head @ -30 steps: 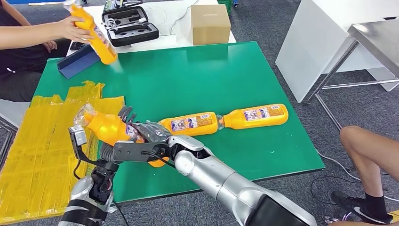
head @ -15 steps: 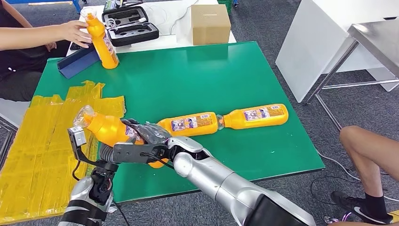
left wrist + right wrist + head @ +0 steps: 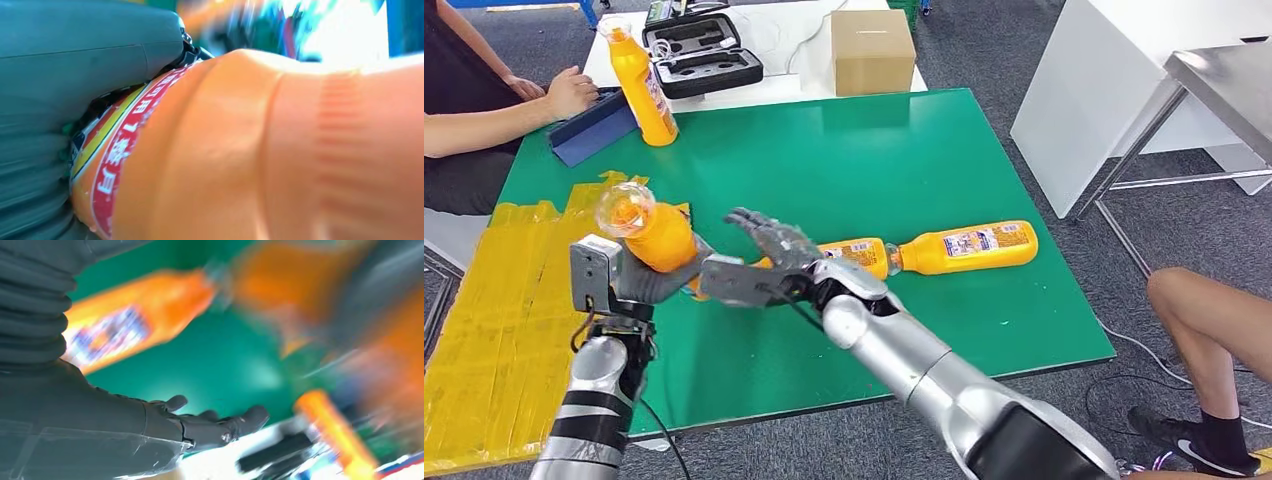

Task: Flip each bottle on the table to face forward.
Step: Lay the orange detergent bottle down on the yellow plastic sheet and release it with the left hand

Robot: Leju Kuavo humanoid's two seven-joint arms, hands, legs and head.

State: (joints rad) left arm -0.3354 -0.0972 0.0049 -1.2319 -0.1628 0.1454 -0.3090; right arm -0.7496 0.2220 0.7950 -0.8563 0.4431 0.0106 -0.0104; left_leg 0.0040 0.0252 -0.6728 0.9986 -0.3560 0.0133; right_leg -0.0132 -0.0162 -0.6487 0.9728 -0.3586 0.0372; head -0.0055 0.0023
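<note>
Item: orange bottle (image 3: 652, 232), gripped in my left hand (image 3: 639, 275), lifted for turning; my right hand (image 3: 769, 243) spread, empty, near right.

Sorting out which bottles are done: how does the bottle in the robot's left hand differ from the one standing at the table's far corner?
The held bottle is gripped by the left hand and tilted; the corner bottle stands upright, untouched. Both are orange.

head view bright, sharp, evenly lit; both wrist views heavily motion-blurred.
</note>
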